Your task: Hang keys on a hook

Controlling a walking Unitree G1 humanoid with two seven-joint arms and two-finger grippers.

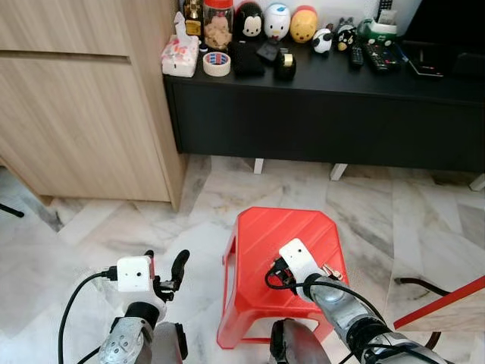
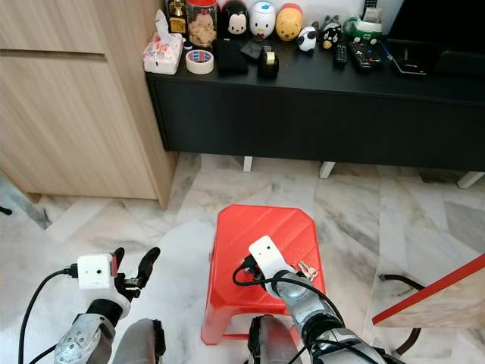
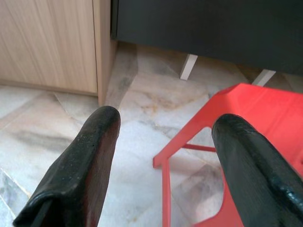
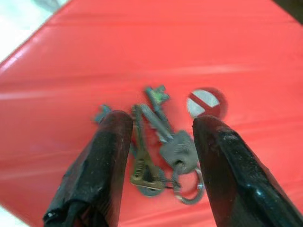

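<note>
Between my right gripper (image 4: pixel 156 165)'s two black fingers (image 4: pixel 102 161) lies the bunch of keys (image 4: pixel 158 151), flat on the red stool (image 1: pixel 258 250). Both fingers stand wide, holding nothing, one on each side of the bunch and just above it. The keys fan away from a small ring that sits nearest the finger roots, so the long axis of the bunch runs roughly along the fingers, not across them. That is the relation my grasp turns on: as I judge it, closing straight down should pinch across the narrow width of the bunch.

The keys are dull metal, thin and flat, loosely overlapped; I would expect them to slide on the stool's smooth, glossy plastic. Beside one fingertip a round hole (image 4: pixel 204 103) pierces the seat.

My left gripper (image 3: pixel 165 156) hovers to the left of the stool, well apart from the keys, its fingers also spread wide and holding nothing, over pale marble floor (image 1: pixel 91 227). So the right arm is plainly the nearer one.

I see no hook yet. Ahead stands a low black cabinet (image 1: pixel 326 114) and a wooden cupboard (image 1: pixel 76 98).
</note>
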